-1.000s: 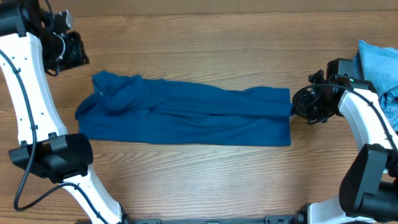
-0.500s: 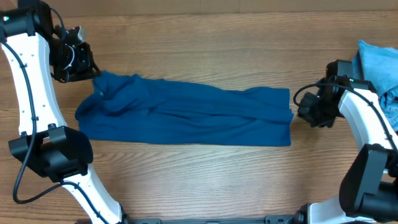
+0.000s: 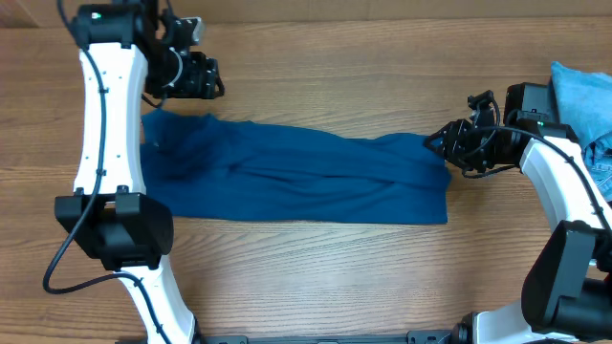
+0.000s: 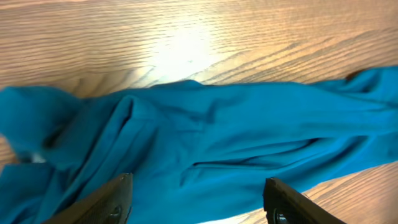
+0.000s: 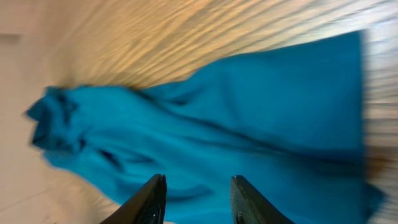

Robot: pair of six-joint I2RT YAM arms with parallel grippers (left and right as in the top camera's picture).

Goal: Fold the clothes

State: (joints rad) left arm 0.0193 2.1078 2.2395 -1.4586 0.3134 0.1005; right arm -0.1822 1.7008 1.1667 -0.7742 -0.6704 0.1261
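The shirt (image 3: 296, 182) lies flat across the table (image 3: 335, 76) as a long, narrow band, apparently doubled lengthwise and ready for an end-to-end fold. The left gripper (image 3: 203, 78) hovers near its left end, jaws spread wide and holding nothing. The right gripper (image 3: 448, 145) sits at the right end, jaws partly spread and also empty. Each arm appears placed to take an end. No containers are in view, and a loose pile (image 3: 583, 91) of pale-blue garments lies at the right edge.

The white left arm (image 3: 103, 124) is stretching far forward, its black two-finger left gripper (image 3: 216, 84) hanging with jaws wide apart; the black right gripper (image 3: 434, 143) is holding its jaws partly spread.
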